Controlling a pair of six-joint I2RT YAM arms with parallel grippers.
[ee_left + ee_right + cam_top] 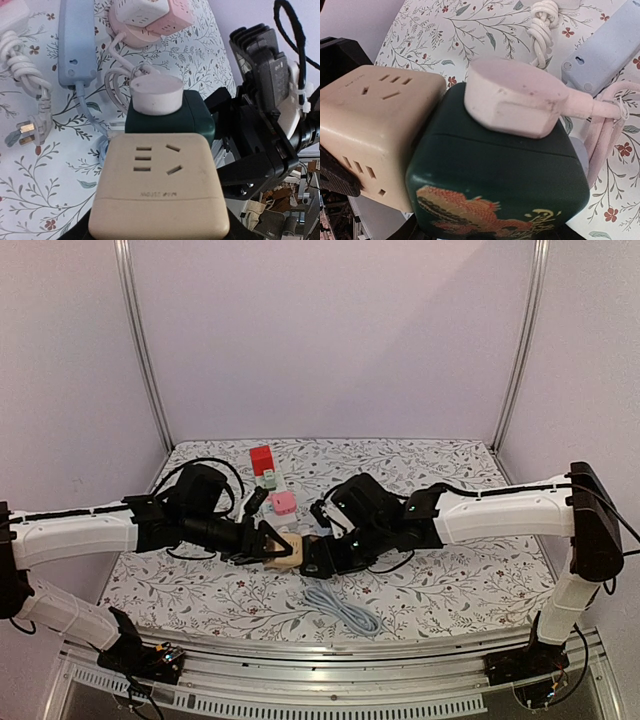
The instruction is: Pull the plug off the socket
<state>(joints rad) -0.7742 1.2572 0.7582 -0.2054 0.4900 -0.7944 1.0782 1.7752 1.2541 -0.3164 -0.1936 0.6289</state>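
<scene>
A beige cube socket (159, 185) fills the bottom of the left wrist view, and my left gripper (159, 227) is shut on it. Its far face butts against a dark green cube socket (170, 117) with a dragon picture (470, 210). A round white plug (515, 100) sits in the green cube's top face, its cord trailing right. My right gripper (487, 232) is shut on the green cube, its fingers mostly hidden beneath. From above, both grippers (268, 543) (322, 556) meet at mid-table with the beige cube (285, 548) between them.
A light blue power strip (76, 45) and a coiled white cord with bare prongs (25, 130) lie on the floral cloth. A pink cube socket (283, 503), a red cube (262, 458) and a white one (270, 480) stand behind. A grey cable (345, 612) lies near the front edge.
</scene>
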